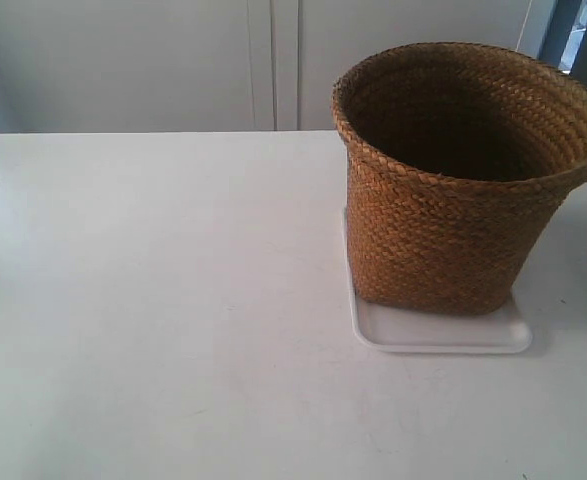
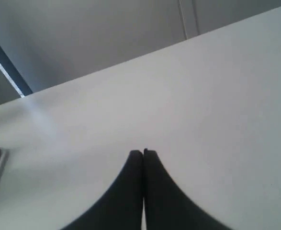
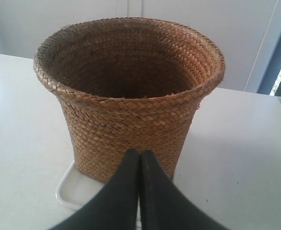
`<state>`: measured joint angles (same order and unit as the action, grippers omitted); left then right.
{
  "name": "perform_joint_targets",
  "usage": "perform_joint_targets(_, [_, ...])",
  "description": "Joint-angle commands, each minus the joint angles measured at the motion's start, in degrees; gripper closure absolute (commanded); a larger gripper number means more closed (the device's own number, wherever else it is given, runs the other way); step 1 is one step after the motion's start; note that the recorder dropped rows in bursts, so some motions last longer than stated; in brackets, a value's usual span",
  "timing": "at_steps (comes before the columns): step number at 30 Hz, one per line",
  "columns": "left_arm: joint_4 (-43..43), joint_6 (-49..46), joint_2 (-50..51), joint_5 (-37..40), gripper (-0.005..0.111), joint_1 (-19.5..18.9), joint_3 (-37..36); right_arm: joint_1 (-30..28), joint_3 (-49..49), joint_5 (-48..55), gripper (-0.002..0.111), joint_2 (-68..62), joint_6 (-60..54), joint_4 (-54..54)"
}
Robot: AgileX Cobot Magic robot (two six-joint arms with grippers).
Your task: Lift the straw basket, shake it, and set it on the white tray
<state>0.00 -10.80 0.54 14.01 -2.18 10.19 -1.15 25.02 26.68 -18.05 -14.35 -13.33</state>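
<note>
Black right gripper (image 3: pixel 140 152), fingertips together, near straw basket (image 3: pixel 126 120) on white tray (image 3: pixel 71 191); left gripper (image 2: pixel 143 152) also black and closed, but over bare table.

Noted at the left gripper (image 2: pixel 143 154): two dark fingers (image 2: pixel 128 191) pressed flat together, tips meeting in a blunt point, only a hairline seam down the middle. Each finger broadens toward the wrist, its outer edge curving away. Finish is matt black and smooth (no pad texture can be made out). The right gripper (image 3: pixel 140 154) is in the same state: its fingers (image 3: pixel 154 196) are closed against each other, the seam runs straight and the tips are about level. Both pairs close on themselves, with nothing held. Wrists and arm links lie behind the cameras, out of sight.
</note>
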Motion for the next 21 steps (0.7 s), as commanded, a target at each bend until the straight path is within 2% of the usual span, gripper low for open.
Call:
perform_joint_targets(1, [-3.6,3.1,-0.5,-3.3,0.106,-0.6,-7.8,0.0,-0.2,-0.4,0.108,0.6,0.0,-0.1])
perform_joint_targets(5, [-5.6,4.6,-0.5,-0.3,0.106,-0.6,-9.6,0.0,-0.2,-0.4,0.108,0.6,0.0,0.0])
perform_joint_targets(21, [-5.6,4.6,-0.5,-0.5,0.106,-0.6,-9.6,0.5,-0.2,-0.2,0.108,0.6,0.0,-0.1])
